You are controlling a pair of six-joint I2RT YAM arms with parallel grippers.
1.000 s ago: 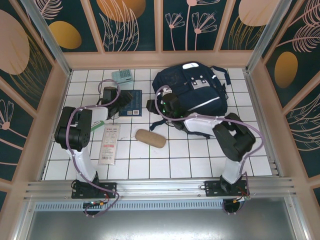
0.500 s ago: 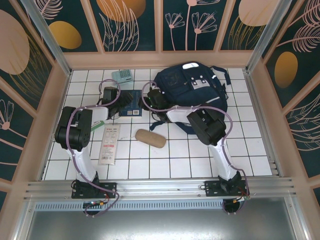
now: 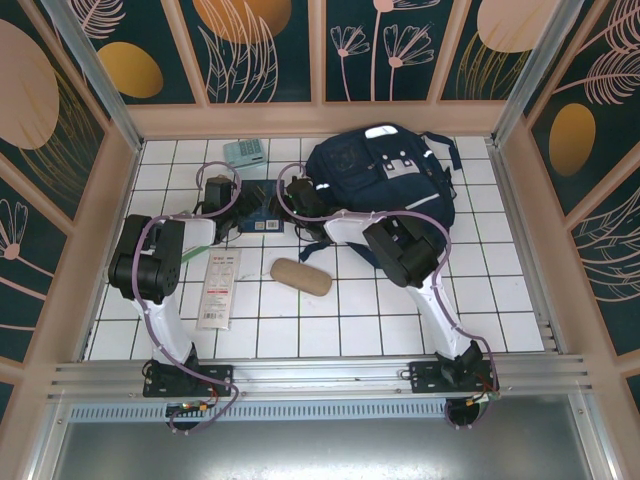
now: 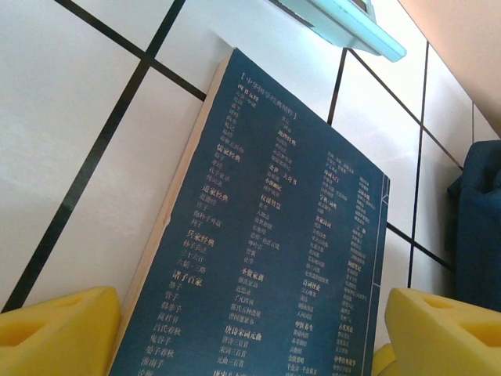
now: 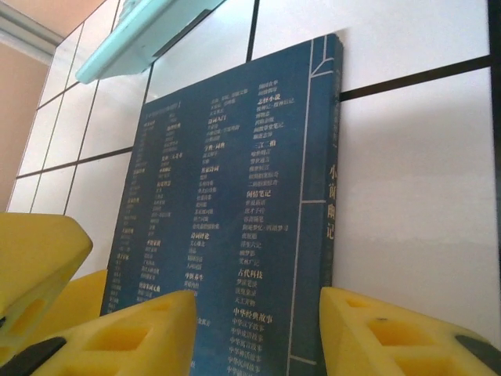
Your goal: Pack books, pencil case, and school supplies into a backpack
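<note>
A blue book (image 3: 262, 208) with gold print lies flat on the white tiles, left of the navy backpack (image 3: 385, 175). My left gripper (image 3: 228, 198) is at the book's left side, my right gripper (image 3: 291, 195) at its right side. In the left wrist view the blue book (image 4: 274, 235) runs between the yellow fingers (image 4: 55, 333) of the open left gripper (image 4: 250, 337). The right gripper (image 5: 258, 337) is open, one finger over the book (image 5: 227, 180) and the other beside its spine. The tan pencil case (image 3: 300, 277), the white packet (image 3: 218, 288) and the teal calculator (image 3: 243, 152) lie on the tiles.
The calculator (image 4: 344, 23) sits just beyond the book's far end, and the backpack's edge (image 4: 477, 227) lies close on the right. A yellow pad (image 5: 31, 266) of the other gripper shows at the left of the right wrist view. Wooden walls enclose the table.
The right arm has swung left from the backpack's front to the blue book's right side, and its jaws have narrowed a little. The left gripper has stayed at the book.
</note>
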